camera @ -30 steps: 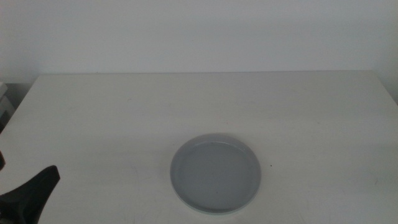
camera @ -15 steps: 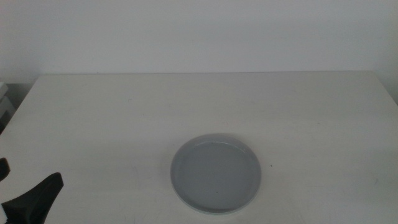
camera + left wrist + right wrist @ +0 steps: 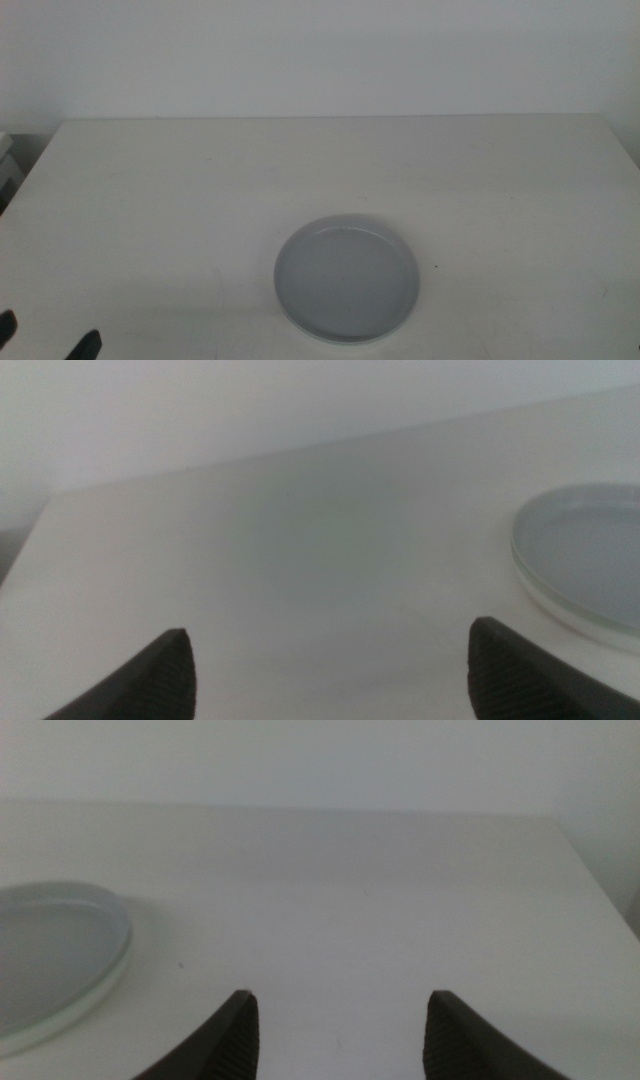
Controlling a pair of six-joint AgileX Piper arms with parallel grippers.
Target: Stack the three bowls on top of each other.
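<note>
A grey shallow bowl (image 3: 347, 278) rests on the white table (image 3: 200, 180), a little right of centre near the front. A paler rim shows under its edge, clearest on the bowl (image 3: 590, 550) in the left wrist view. My left gripper (image 3: 45, 340) barely shows at the bottom left corner of the middle view, far left of the bowl. Its jaws stand wide open with only bare table between them, as the left gripper (image 3: 330, 675) shows in its wrist view. My right gripper (image 3: 340, 1030) is out of the middle view and open, with the bowl (image 3: 50, 960) off to one side.
A pale wall runs behind the table's far edge (image 3: 330, 118). Something small and light-coloured stands off the table's far left corner (image 3: 8, 165).
My left gripper has drawn back toward the bottom left corner of the middle view, so only its tips show. The bowl has not moved.
</note>
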